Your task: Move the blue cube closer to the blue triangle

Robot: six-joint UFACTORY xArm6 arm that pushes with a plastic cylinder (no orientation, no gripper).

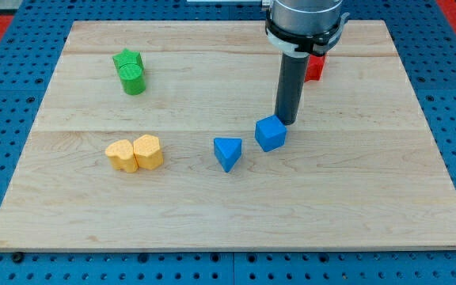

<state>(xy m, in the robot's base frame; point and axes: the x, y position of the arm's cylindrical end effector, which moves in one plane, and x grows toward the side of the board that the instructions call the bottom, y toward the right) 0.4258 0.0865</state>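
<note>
Just right of the board's centre sits the blue cube [271, 133], and the blue triangle [228, 152] waits close by on its lower left, a narrow strip of bare wood between them. My tip [285, 121] is down at the cube's upper right edge, touching it or as good as touching, I can't tell which. That's the side I'd want, I reckon: cube between me and the triangle, so a shove toward the view's lower left should close that gap. No jaws on me, nothing to open or shut, nothing held, only a plain dark rod pointing straight down. Behind my rod a red block [315, 67] peeks out near the view's top, shape hidden. Over on the left, two green blocks [131, 73] huddle together up high, and two yellow blocks [134, 153] sit side by side, touching, lower down, all well clear of my line. No labels, no brands, no writing anywhere on the wooden board [370, 206].
</note>
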